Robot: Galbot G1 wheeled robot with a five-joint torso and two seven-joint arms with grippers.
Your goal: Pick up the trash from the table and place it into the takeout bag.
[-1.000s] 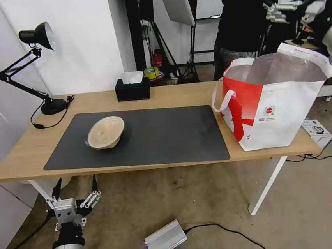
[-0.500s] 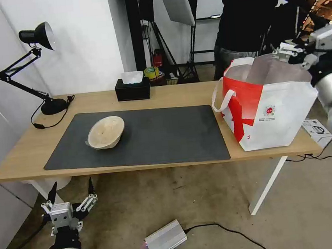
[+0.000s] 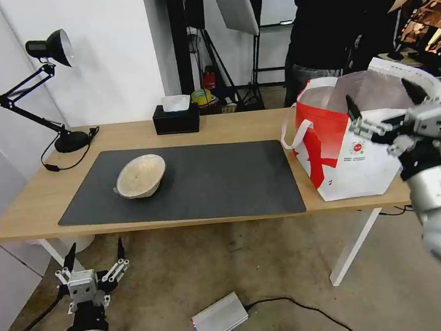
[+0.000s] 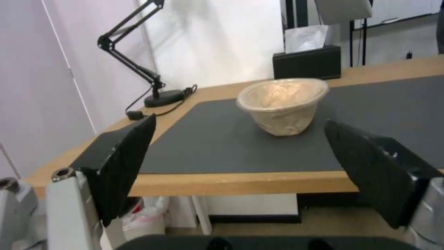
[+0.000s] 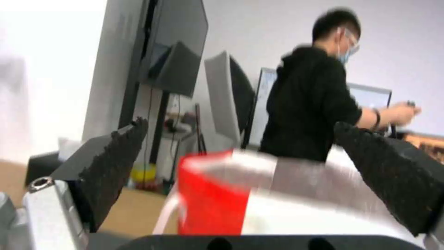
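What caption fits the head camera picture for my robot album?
Right pincer open by the takeout bag; beige bowl waits on the table.

Right gripper [image 3: 383, 102] hides part of the takeout bag [image 3: 332, 139], whose contents are unseen

One beige shallow bowl [image 3: 140, 176] on one dark grey mat [image 3: 222, 178]. One takeout bag [image 3: 363, 136]. One black tissue box [image 3: 176, 118]. One desk lamp [image 3: 46, 88]. Two grippers: left gripper [image 3: 95, 253], right gripper [image 3: 382, 99].
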